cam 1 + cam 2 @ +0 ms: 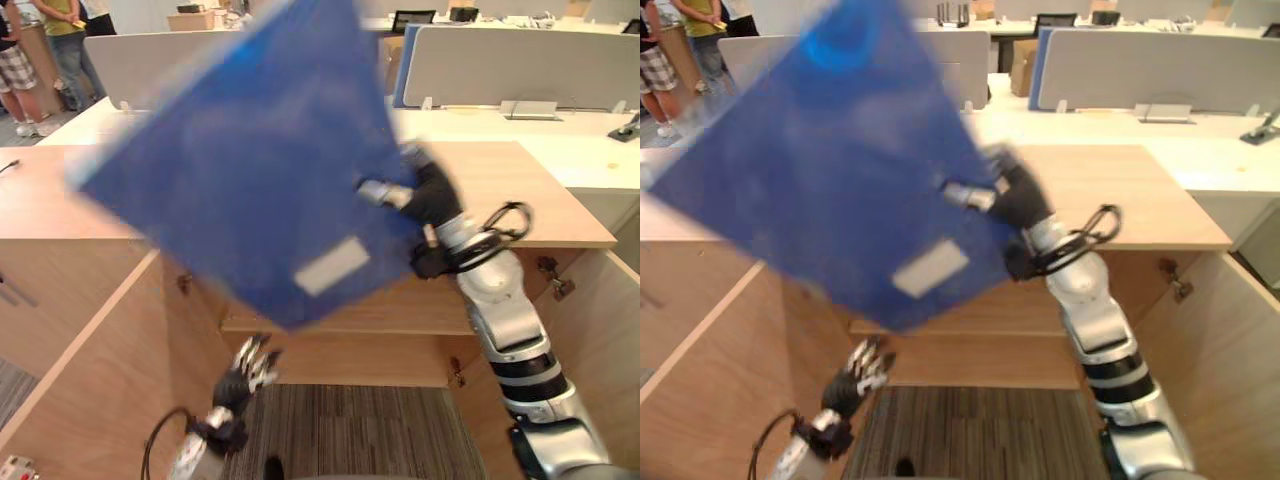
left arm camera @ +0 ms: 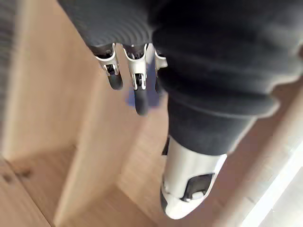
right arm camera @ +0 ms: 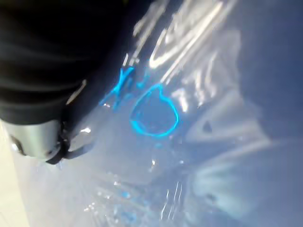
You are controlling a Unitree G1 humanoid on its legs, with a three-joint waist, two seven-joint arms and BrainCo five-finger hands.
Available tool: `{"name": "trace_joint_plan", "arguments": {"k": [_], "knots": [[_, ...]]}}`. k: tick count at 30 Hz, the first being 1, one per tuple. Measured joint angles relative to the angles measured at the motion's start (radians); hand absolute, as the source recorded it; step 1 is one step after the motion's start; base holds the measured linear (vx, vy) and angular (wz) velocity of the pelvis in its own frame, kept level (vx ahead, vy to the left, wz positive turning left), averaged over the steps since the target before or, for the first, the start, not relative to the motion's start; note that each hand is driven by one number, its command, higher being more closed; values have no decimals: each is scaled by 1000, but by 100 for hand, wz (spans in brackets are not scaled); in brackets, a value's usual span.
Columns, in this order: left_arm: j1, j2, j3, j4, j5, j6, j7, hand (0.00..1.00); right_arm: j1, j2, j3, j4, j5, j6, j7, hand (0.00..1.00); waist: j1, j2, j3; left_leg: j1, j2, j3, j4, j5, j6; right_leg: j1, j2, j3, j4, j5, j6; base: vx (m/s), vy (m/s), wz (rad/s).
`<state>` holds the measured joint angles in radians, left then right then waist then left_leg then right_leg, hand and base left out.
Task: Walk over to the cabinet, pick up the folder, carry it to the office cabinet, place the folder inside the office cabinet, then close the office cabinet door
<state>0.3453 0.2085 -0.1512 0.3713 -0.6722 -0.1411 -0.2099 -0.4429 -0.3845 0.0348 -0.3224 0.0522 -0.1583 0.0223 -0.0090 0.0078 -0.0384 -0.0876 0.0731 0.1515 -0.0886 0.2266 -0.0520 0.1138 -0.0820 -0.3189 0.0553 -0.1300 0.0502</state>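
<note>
Blue folder [image 1: 250, 170] sticks out sideways from my right hand [image 1: 425, 195], which pinches its edge. I judge it light, thin and slippery, so a deeper hold is safer. My left hand [image 1: 245, 375] hangs below, fingers relaxed.

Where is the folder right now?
The blue folder is up in mid-air, centre-left in the eye views, gripped at its right edge by the right hand, over the open wooden cabinet; the left hand hangs below it.

I see white desks [image 1: 600, 160] backed by grey partition screens [image 1: 520, 65] — a dark monitor [image 1: 413, 18] beyond them — and grey striped carpet [image 1: 350, 430] below, under even light.
</note>
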Motion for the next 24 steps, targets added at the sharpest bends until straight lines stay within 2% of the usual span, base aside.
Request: {"name": "trace_joint_plan", "arguments": {"k": [2,3,6,8,11,16,18,20,22,24], "knots": [[19,-26,55,37,76,2,30,0,46,0,-38,-20,-49,-29,-30,100,0,3,-1,0,1,0,0,0,0,0,1,0,-2,0,0,19,-13,-1],[18,-34,74,58,133,-2,41,0,85,0,-30,-19,-84,-30,-31,100,1,5,-2,0,3,-1,0,0,-1,0,4,0,-2,0,0,0,0,0],[-1,-60,122,134,216,-7,64,0,165,-1,21,-13,-131,-30,-21,100,2,6,-2,0,8,-1,-4,-3,-2,0,7,1,-4,0,-1,-8,0,-2],[-26,-74,165,257,275,-9,89,0,205,-1,69,-1,-159,-31,-3,100,4,4,-1,1,15,5,-5,-11,-1,-4,8,14,-6,1,-3,-14,9,-13],[-42,-77,203,387,310,-9,133,0,227,-6,85,3,-178,-40,16,100,4,-2,2,1,18,14,-5,-12,-2,-9,8,23,-6,2,-5,4,5,-11],[-46,-77,216,468,313,-8,173,0,241,-59,121,13,-227,-47,17,100,5,-7,4,1,19,16,-5,-12,-2,-9,10,25,-6,3,-6,0,0,0],[-50,-77,217,492,331,-9,184,0,241,-91,172,32,-263,-75,15,100,4,-11,3,2,21,17,-5,-12,-2,-9,11,27,-6,4,-6,0,0,0],[-57,-74,220,520,353,-11,186,0,242,-147,283,94,-299,-109,15,100,5,-17,3,4,20,17,-5,-13,-3,-7,11,27,-6,4,-6,0,0,0],[-69,-63,221,552,373,-12,182,0,242,-205,420,199,-349,-132,31,100,7,-24,5,5,20,18,-5,-14,-3,-7,10,28,-6,3,-6,0,0,0],[-78,-44,221,606,437,-8,180,0,254,-244,593,422,-473,-155,86,100,22,-35,9,8,18,24,-5,-22,-9,-7,7,35,-5,3,-6,-8,25,-7]]}}
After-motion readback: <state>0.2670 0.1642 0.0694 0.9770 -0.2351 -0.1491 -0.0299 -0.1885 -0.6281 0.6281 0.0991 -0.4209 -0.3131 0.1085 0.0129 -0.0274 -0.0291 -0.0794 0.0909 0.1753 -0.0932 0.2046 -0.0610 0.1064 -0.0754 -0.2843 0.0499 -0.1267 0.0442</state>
